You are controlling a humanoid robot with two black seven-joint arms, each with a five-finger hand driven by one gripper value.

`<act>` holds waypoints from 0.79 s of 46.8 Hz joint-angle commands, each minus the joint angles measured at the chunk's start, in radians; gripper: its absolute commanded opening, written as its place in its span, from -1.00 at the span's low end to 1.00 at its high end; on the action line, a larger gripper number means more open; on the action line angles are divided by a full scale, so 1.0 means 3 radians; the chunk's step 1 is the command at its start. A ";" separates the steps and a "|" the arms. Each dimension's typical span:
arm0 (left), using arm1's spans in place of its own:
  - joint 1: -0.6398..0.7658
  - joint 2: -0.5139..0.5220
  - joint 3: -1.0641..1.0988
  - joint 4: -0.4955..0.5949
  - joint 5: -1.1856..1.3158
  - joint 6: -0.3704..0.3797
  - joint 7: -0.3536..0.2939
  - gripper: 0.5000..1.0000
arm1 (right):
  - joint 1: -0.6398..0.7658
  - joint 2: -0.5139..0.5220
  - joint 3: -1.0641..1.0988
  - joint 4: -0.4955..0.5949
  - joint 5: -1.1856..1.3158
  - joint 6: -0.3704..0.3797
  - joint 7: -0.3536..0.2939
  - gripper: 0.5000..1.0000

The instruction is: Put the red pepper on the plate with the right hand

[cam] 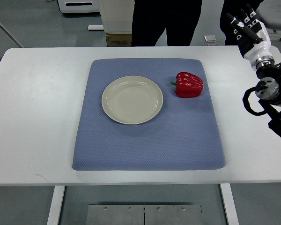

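Observation:
A red pepper [189, 85] with a green stem lies on its side on the blue mat [150, 136], just right of the cream plate [132, 100]. The plate holds nothing. My right hand [244, 26] is raised at the top right corner, over the table's far right edge and well away from the pepper. Its fingers are stretched out and hold nothing. My left arm does not show.
The mat lies in the middle of a white table [33, 117]. A person in dark trousers [166, 21] stands behind the far edge. A cardboard box [118, 38] sits on the floor there.

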 commanded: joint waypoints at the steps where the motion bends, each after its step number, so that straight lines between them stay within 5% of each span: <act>1: 0.0002 0.0000 0.0000 0.0000 0.0000 0.0000 0.0000 1.00 | -0.0004 0.0000 0.0000 0.0000 -0.0001 0.0000 0.0000 1.00; 37: -0.0004 0.0000 0.0000 0.0000 -0.0010 0.0001 0.0005 1.00 | -0.0004 0.0000 0.0000 -0.0006 0.0004 0.0000 0.0000 1.00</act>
